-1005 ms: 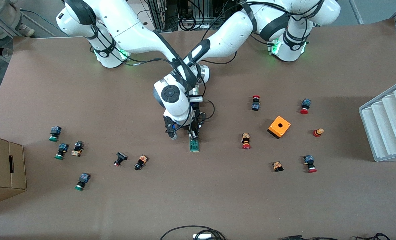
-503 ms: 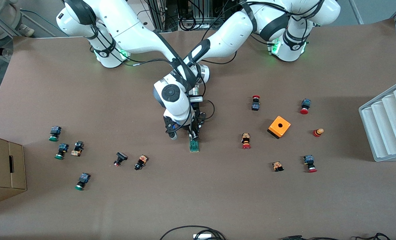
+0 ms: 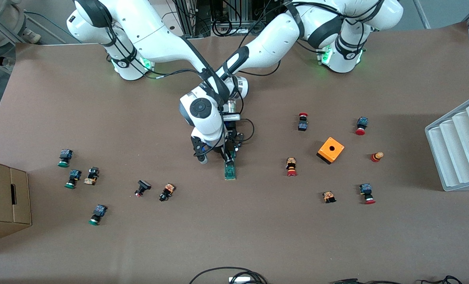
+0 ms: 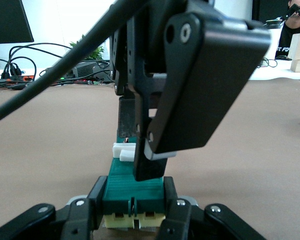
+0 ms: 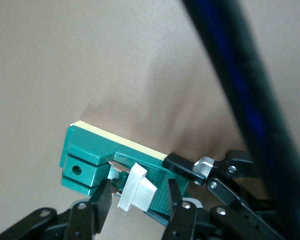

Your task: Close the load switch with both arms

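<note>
The load switch (image 3: 230,172), a narrow green bar, lies mid-table. In the left wrist view my left gripper (image 4: 134,200) is shut on the end of its green body (image 4: 132,180) farther from the front camera. In the front view that gripper (image 3: 231,157) sits at that end. My right gripper (image 3: 227,161) reaches in from the right arm's end. In the right wrist view its two fingers (image 5: 102,200) stand on either side of the white sliding block (image 5: 136,187), with a gap on each side. The block also shows in the left wrist view (image 4: 124,151).
An orange box with a hole (image 3: 330,150) and several red-capped push buttons (image 3: 291,167) lie toward the left arm's end. Several green and black push buttons (image 3: 73,178) and a cardboard box (image 3: 3,197) lie toward the right arm's end. A white ridged tray (image 3: 459,146) stands at the table's edge.
The right arm's wrist has shifted slightly toward the right arm's end and away from the front camera. The load switch and the left gripper have not moved.
</note>
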`<state>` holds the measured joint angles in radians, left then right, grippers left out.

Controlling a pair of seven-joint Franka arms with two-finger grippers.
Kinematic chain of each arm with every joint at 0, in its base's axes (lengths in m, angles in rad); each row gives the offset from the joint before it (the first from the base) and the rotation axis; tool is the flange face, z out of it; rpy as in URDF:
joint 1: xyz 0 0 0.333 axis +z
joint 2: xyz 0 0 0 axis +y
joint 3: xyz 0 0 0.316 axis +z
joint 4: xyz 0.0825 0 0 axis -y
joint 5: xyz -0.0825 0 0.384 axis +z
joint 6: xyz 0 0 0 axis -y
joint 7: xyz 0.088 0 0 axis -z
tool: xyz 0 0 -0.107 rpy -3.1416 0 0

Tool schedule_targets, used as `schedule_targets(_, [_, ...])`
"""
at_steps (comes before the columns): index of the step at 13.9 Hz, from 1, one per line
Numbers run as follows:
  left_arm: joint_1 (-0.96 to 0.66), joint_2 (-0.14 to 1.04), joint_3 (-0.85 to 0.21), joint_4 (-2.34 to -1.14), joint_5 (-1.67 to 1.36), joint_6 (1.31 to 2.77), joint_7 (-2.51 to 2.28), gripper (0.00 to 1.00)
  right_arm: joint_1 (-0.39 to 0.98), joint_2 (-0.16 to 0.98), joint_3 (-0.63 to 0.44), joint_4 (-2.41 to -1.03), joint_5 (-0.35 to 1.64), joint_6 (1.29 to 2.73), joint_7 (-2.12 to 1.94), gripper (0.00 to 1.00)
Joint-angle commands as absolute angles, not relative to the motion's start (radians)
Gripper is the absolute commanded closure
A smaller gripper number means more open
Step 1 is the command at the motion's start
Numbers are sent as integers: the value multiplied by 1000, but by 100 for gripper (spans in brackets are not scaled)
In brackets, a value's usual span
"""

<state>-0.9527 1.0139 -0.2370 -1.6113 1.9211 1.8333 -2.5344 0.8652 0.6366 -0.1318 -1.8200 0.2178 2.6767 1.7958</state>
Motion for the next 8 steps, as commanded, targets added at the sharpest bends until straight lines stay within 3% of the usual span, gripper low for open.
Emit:
schedule_targets(1, [-953, 1019, -241, -1600, 1942, 1833, -2540, 52, 871, 601, -135, -1861, 198, 2700, 1810, 47])
schedule_targets(8, [-953, 1019, -241, -1600, 1942, 1833, -2540, 52, 876, 630, -135, -1833, 199, 2718, 1818, 49])
